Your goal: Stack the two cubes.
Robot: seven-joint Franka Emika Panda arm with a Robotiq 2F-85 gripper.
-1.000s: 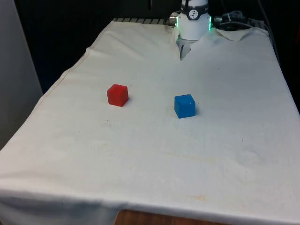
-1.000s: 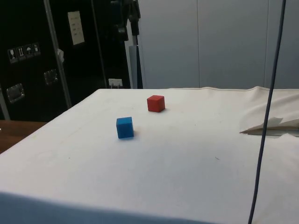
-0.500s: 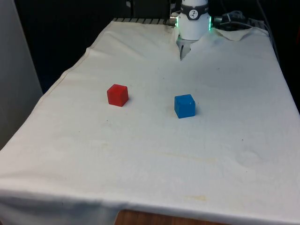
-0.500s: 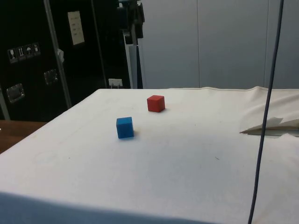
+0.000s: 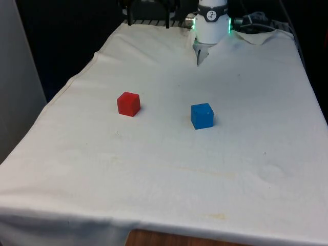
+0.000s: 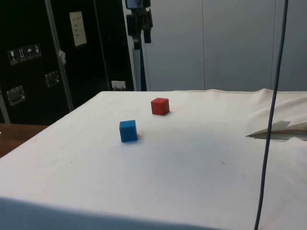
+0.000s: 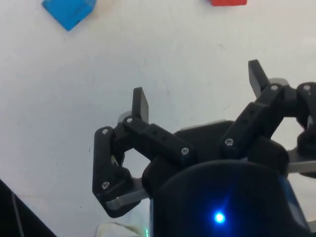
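A: Where do the 2 cubes lie?
B: On the worktop [image 5: 164,169], well apart: blue cube [image 5: 202,116] nearer, red cube [image 5: 128,104] toward the front view's left.
A: And the tool [image 7: 197,94]?
B: High above the cloth, fingers [image 7: 140,103] spread apart, holding nothing.

A white cloth [image 5: 169,169] covers the surface, creased and rumpled, with a strip of brown wood [image 5: 169,240] showing under its near hem in the front view. In the side view, dark cabinets [image 6: 53,62] stand behind the cloth, one bearing a pale sheet of paper [image 6: 77,28] and what seem to be small stickers. Beside the cabinets runs a plain grey panelled wall [image 6: 225,43]. A thin dark cable [image 6: 271,120] hangs before that wall.
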